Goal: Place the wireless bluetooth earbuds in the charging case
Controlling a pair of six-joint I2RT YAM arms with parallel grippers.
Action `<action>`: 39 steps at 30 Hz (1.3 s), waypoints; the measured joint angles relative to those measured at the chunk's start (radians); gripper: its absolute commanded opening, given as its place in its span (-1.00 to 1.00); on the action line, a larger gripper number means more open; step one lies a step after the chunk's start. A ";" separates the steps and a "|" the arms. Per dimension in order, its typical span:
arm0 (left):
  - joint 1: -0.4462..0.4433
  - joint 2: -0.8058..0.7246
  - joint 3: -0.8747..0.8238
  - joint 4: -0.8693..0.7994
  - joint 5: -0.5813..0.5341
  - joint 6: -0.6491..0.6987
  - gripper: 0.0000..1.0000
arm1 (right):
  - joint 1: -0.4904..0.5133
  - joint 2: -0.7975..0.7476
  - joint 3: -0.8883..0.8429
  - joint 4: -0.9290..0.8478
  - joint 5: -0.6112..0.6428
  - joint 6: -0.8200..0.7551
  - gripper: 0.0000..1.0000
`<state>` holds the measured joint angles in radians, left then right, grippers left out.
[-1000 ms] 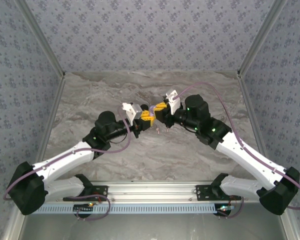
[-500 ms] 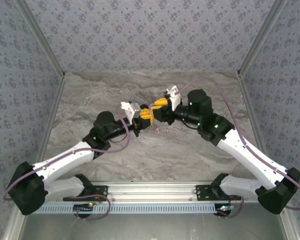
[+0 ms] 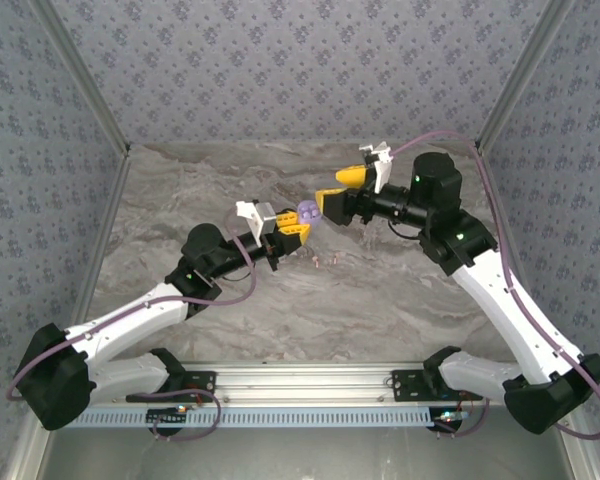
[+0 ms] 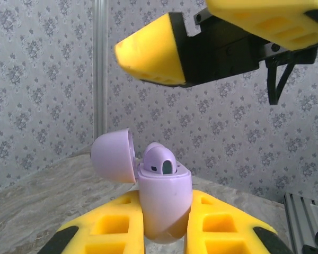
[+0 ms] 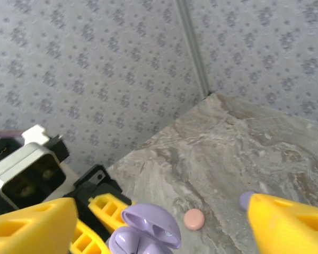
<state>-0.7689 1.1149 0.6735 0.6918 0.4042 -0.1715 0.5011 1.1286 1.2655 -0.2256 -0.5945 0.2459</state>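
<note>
Two earbuds sit in the lilac case [image 4: 164, 203], clamped upright by the left claw [image 3: 295, 232] so its sockets face up. The right claw [image 3: 338, 192] hovers near, jaws apart and empty.

Marbled table [image 3: 380, 300] bears 1 pink disc [image 5: 194, 219].

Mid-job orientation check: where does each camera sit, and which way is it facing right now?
Top external: above and behind the arm bases, looking down on the marble table; both arms, left gripper and right gripper show.
Left wrist: looks along its own yellow fingers, shut on the open lilac charging case, toward the patterned wall; right gripper hangs overhead.
Right wrist: looks down between its own spread fingers at a table corner.
Shared: all three see the charging case.
</note>
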 measured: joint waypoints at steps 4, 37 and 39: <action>0.000 0.000 0.003 0.011 0.012 -0.006 -1.00 | 0.005 0.042 0.000 -0.004 -0.119 0.020 1.00; -0.010 0.019 0.020 0.007 0.021 -0.006 -1.00 | 0.048 0.020 -0.001 -0.117 -0.206 -0.079 1.00; -0.010 0.019 0.020 -0.007 0.003 -0.006 -1.00 | 0.048 0.014 -0.001 -0.137 -0.161 -0.085 1.00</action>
<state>-0.7792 1.1336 0.6933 0.6846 0.4072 -0.1776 0.5488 1.1423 1.2648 -0.3626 -0.7551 0.1608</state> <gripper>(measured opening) 0.159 0.998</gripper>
